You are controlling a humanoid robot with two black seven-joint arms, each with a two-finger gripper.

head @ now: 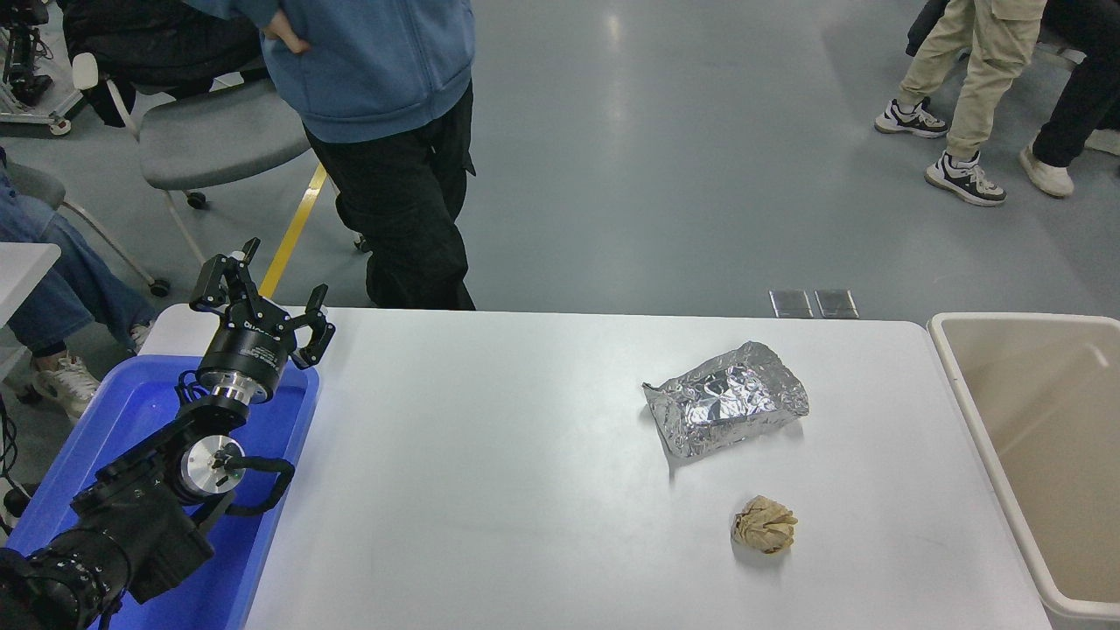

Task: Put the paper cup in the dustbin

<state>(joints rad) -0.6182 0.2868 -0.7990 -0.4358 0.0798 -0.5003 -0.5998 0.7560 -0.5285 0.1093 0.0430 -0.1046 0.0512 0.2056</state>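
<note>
The beige dustbin (964,394) stands against the table's right edge, its inside visible and bare where I can see it. The white paper cup does not show in the head view; it is out of view. My left gripper (261,293) is open and empty, parked over the far end of the blue tray at the left. My right arm and gripper are out of view.
A crinkled silver foil bag (724,398) lies right of the table's middle. A crumpled brown paper ball (764,524) lies in front of it. A blue tray (131,420) sits at the left. A person in a blue jacket (385,131) stands at the far side.
</note>
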